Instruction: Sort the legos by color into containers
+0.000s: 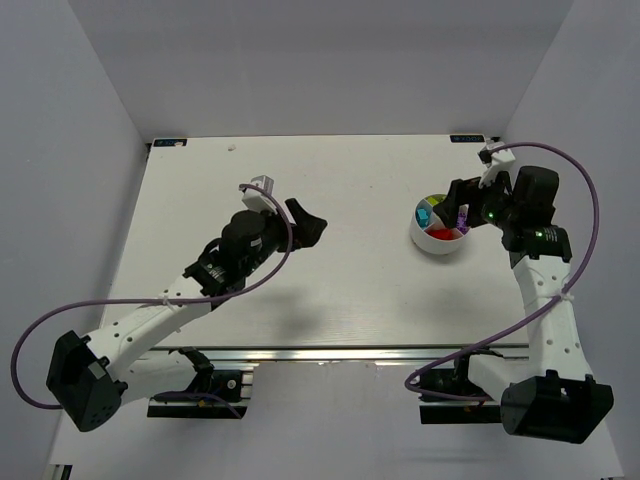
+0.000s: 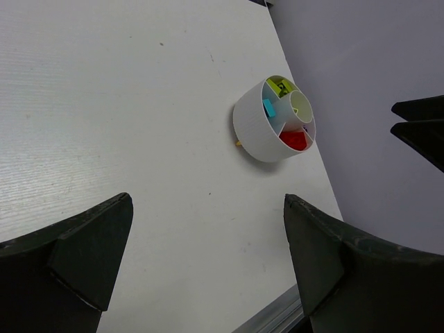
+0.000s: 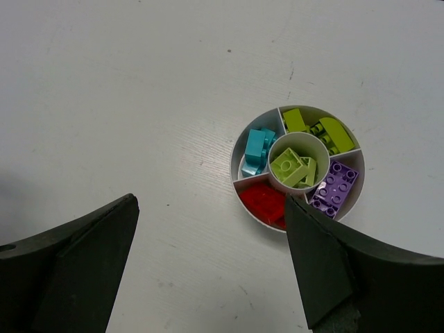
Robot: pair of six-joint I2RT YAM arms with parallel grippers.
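The round white divided bowl stands at the right of the table; it also shows in the left wrist view and the right wrist view. In its wedges lie cyan bricks, yellow-green bricks, a purple brick and a red brick; the centre cup holds lime bricks. My right gripper is open and empty high above the table, well clear of the bowl. My left gripper is open and empty over the table's middle, well left of the bowl.
White walls enclose the table on three sides. A metal rail runs along the near edge. Purple cables loop beside both arms. No loose bricks show on the table.
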